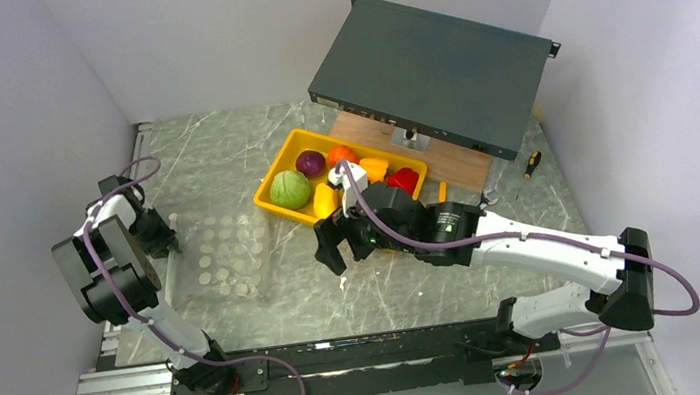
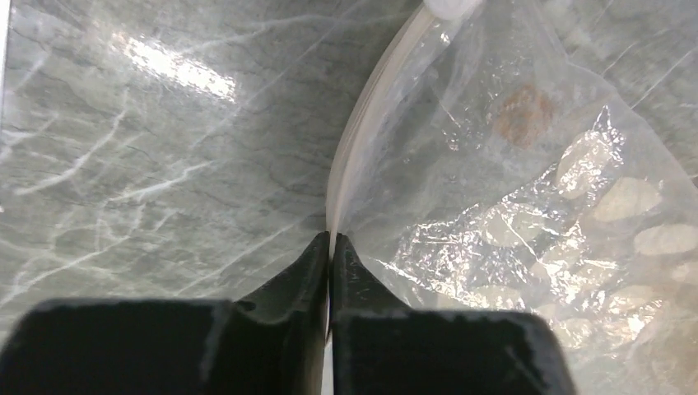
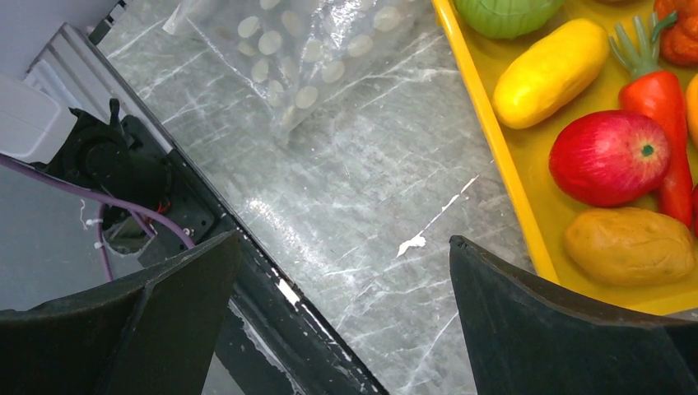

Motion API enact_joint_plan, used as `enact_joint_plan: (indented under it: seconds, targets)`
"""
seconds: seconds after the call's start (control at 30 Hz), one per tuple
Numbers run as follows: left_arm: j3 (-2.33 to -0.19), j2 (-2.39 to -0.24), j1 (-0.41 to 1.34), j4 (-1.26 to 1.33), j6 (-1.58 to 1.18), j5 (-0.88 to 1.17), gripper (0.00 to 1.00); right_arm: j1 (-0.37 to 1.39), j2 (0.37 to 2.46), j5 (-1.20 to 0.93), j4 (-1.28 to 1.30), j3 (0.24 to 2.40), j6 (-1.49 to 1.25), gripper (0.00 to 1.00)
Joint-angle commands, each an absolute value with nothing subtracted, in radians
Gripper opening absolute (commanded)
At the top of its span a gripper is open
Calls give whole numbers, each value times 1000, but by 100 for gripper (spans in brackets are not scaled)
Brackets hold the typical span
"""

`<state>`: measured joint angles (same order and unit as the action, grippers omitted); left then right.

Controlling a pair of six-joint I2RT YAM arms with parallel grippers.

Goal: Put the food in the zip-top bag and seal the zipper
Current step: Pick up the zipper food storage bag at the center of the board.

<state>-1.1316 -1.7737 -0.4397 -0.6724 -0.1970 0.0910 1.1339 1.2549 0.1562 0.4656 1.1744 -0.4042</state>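
Observation:
The clear zip-top bag lies flat on the marble table, left of the yellow tray. My left gripper is shut on the bag's zipper, and the pale strip runs out between the closed jaws along the edge of the crinkled film. The food sits in the tray: a green round piece, a purple one, a yellow piece, a red apple, a carrot and a brown potato. My right gripper hangs open over bare table beside the tray's near rim, holding nothing.
A dark metal box leans over a wooden board behind the tray. A screwdriver lies at the far right. The black mounting rail runs along the table's near edge under my right gripper.

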Motion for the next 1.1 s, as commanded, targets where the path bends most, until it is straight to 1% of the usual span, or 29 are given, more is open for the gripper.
enact_joint_plan:
  seconds: [0.0, 0.2, 0.33, 0.4, 0.57, 0.67, 0.77, 0.9, 1.0, 1.07]
  targets:
    - [-1159, -1750, -441, -687, -187, 150, 1, 1132, 1291, 179, 486, 1253, -402, 100]
    - [-1142, -1651, -415, -677, -193, 99, 0, 1132, 1308, 178, 497, 1259, -424, 100]
    - [-1124, -1546, -398, -676, -209, 25, 0, 1132, 1324, 178, 500, 1252, -437, 99]
    - [-1104, -1475, -395, -673, -222, -13, 0, 1133, 1332, 179, 522, 1268, -437, 98]
    - [-1035, -1235, -364, -660, -242, -190, 0, 1131, 1306, 198, 509, 1244, -429, 98]
    - [-1026, -1113, -362, -708, -258, -254, 0, 1132, 1282, 198, 485, 1211, -420, 99]
    - [-1059, -992, -362, -803, -282, -359, 0, 1129, 1282, 213, 470, 1191, -406, 99]
    - [-1164, -866, -361, -918, -311, -489, 0, 1125, 1312, 185, 447, 1189, -400, 99]
    - [-1264, -831, -347, -1018, -343, -496, 0, 1124, 1334, 149, 407, 1182, -414, 99]
    - [-1308, -830, -283, -1080, -394, -454, 0, 1124, 1344, 115, 374, 1174, -430, 99]
